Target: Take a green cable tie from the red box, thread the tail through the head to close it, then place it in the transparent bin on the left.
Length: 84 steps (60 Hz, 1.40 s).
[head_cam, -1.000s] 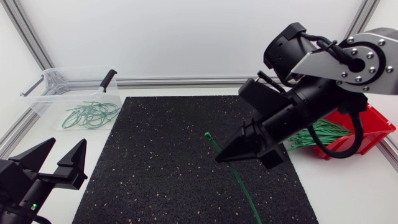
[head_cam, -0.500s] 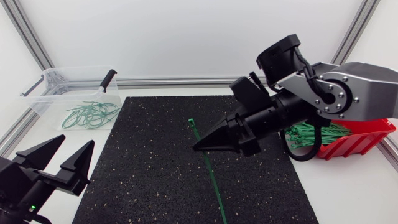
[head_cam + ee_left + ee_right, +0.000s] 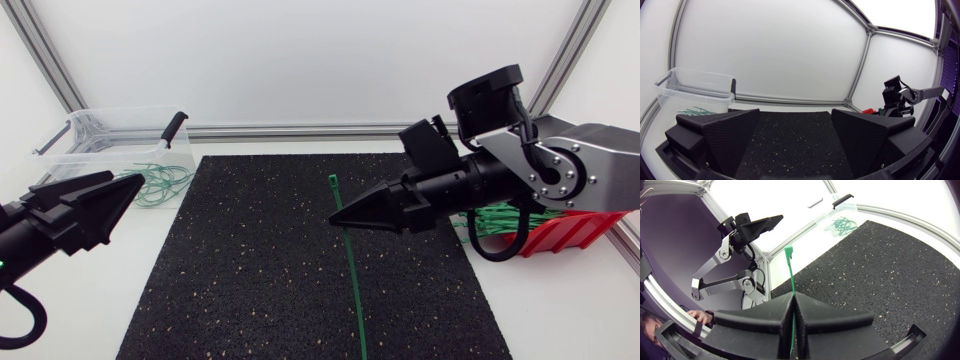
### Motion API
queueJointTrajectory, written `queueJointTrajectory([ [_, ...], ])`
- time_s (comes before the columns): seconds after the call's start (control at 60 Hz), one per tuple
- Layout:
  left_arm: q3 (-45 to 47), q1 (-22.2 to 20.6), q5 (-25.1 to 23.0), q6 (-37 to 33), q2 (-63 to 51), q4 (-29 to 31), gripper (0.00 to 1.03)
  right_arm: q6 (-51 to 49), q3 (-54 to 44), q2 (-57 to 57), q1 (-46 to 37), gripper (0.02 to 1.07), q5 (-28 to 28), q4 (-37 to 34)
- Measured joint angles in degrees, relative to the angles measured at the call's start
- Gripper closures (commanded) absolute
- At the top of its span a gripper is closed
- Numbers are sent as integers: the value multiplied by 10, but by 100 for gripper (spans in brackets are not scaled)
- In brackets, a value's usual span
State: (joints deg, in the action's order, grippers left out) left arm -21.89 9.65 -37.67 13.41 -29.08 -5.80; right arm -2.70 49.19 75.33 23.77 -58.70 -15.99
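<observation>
One green cable tie [image 3: 350, 270] runs vertically mid-frame, pinched by the right pincer [image 3: 340, 217]. Spread, the left pincer [image 3: 130, 183] lies well apart, frame left.

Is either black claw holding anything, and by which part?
Right gripper pinches the green cable tie partway along its strap, head sticking out ahead. Left gripper holds nothing.
</observation>
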Motion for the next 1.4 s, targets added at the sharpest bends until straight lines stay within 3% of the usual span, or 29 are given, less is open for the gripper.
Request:
queueJointTrajectory([
  [0.167, -23, -12, -61, 17, -88, -24, 4, 2, -5, 12, -8, 101, -23, 14],
  [0.267, -33, -45, -75, 32, -129, -37, 4, 2, -5, 28, -10, 101, -44, 15],
  [0.45, -46, -93, -120, 61, -192, -116, 4, 2, -5, 42, -11, 101, -65, 15],
  [0.633, -72, -152, -189, 61, -249, -128, 4, 2, -5, 45, -11, 101, -91, 15],
  [1.067, -122, -311, -237, 61, -325, -164, 5, 20, -5, 51, -17, 101, -136, 19],
  [1.4, -176, -369, -260, 59, -428, -173, 7, 27, -5, 37, -18, 101, -156, 26],
])
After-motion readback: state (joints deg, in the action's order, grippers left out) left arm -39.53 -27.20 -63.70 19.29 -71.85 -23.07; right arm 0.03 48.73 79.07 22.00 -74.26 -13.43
